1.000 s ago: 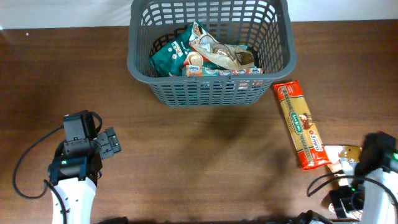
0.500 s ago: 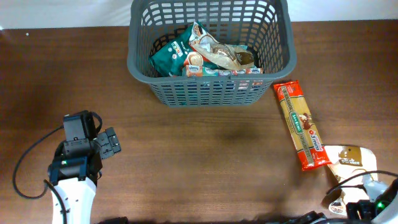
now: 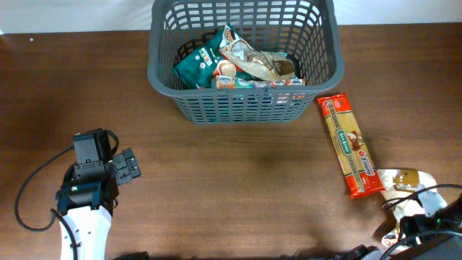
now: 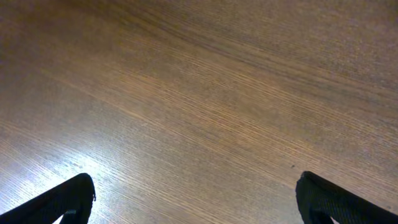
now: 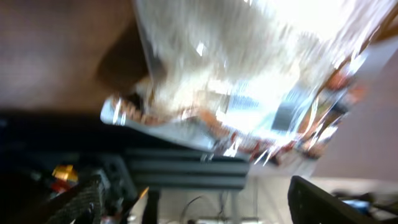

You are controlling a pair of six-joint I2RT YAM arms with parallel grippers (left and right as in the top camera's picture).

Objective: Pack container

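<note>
The container, a dark grey lattice basket, stands at the back centre with several food packets inside. An orange pasta packet lies on the table to its right. A clear packet with pale contents lies at the front right edge. My right gripper sits just below and in front of that packet, blurred, jaws wide apart with nothing between them. The right arm shows at the bottom right corner. My left gripper is open over bare wood at the front left.
The brown wooden table stretches between the two arms. Black cables loop beside the left arm. Beyond the table's front edge, the right wrist view shows a dark frame and floor.
The right arm has dropped back to the bottom right corner, uncovering the clear packet. The left arm, basket and pasta packet are unmoved.
</note>
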